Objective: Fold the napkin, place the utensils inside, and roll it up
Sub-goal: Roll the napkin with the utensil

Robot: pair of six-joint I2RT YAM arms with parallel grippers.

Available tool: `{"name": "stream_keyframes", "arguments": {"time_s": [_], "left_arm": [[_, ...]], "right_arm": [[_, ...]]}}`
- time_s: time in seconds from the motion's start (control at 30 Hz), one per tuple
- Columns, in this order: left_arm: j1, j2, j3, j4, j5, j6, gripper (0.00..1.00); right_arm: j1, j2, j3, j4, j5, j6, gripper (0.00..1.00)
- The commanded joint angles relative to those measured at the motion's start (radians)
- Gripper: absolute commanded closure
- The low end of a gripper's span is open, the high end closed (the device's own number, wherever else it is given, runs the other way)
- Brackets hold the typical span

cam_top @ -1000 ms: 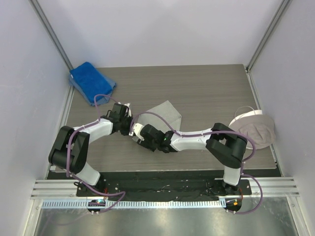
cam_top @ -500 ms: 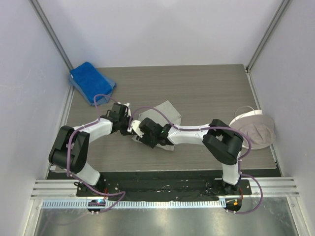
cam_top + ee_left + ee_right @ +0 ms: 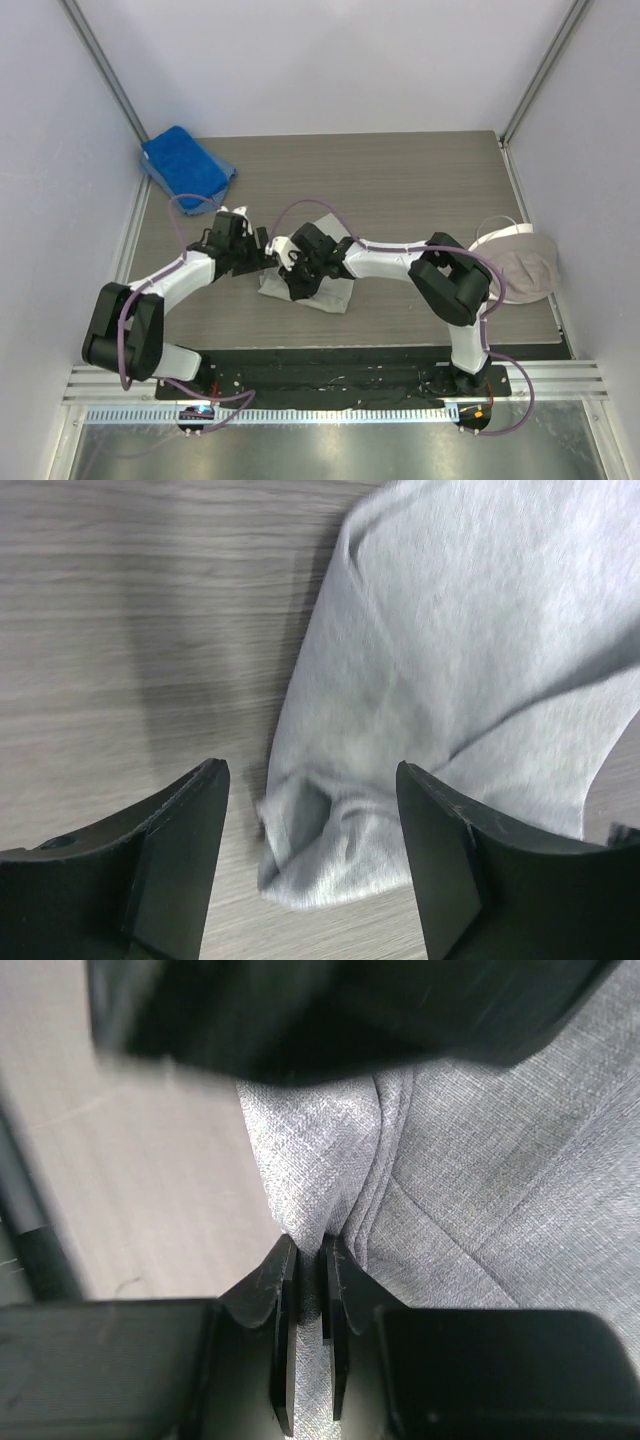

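Presently, your left gripper (image 3: 312, 780) stands released. In its wrist view the two dark fingers (image 3: 175, 855) are spread wide and hold nothing. A bunched corner of the napkin (image 3: 470, 630) lies on the table (image 3: 120, 600) in the gap between them. Whether the cloth brushes the finger on the right of that view cannot be told.

Your right gripper (image 3: 308, 1252) is clenched on the napkin. Its wrist view shows the jaws drawn almost together, with a raised fold of grey fabric pinched between the tips. A dark, blurred shape crosses the top of that view and is your left gripper.

From above, the napkin lies as a folded, rumpled bundle near the middle of the table, slightly left of centre, partly hidden beneath the right arm. Both grippers meet at its left end, the left one just beside the right.

A blue towel (image 3: 187, 166) sits in the far left corner. A beige-grey cloth (image 3: 522, 262) with a white edge lies at the right edge. Both are well apart from the napkin.
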Motion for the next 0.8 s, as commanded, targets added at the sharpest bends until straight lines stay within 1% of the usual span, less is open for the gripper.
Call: {"name": "stream_keyframes", "arguments": {"time_s": [0.0, 0.1, 0.2, 0.3, 0.33, 0.47, 0.57, 0.67, 0.77], "left_arm": [[0.018, -0.091, -0.048, 0.035, -0.071, -0.031, 0.27], [0.023, -0.138, -0.084, 0.042, -0.073, -0.040, 0.27], [0.023, -0.205, -0.138, 0.071, -0.036, -0.066, 0.28], [0.023, -0.266, -0.213, 0.098, -0.008, -0.113, 0.28], [0.023, -0.302, -0.248, 0.129, 0.021, -0.127, 0.28], [0.022, -0.335, -0.312, 0.185, 0.111, -0.190, 0.28], [0.023, -0.347, -0.348, 0.203, 0.131, -0.225, 0.29], [0.023, -0.356, -0.374, 0.197, 0.134, -0.235, 0.33], [0.022, -0.359, -0.387, 0.180, 0.133, -0.248, 0.39]], "right_arm": [[0.004, 0.101, -0.064, -0.240, -0.255, 0.052, 0.92], [-0.024, 0.109, -0.057, -0.244, -0.307, 0.060, 0.93], [-0.050, 0.126, -0.037, -0.260, -0.362, 0.064, 0.94], [-0.068, 0.141, -0.021, -0.266, -0.385, 0.072, 0.94], [-0.073, 0.147, -0.015, -0.269, -0.385, 0.076, 0.94], [-0.088, 0.185, 0.018, -0.286, -0.390, 0.078, 0.95], [-0.098, 0.213, 0.038, -0.292, -0.389, 0.086, 0.96], [-0.108, 0.236, 0.055, -0.292, -0.390, 0.101, 0.96], [-0.118, 0.250, 0.066, -0.294, -0.395, 0.110, 0.96]]}}
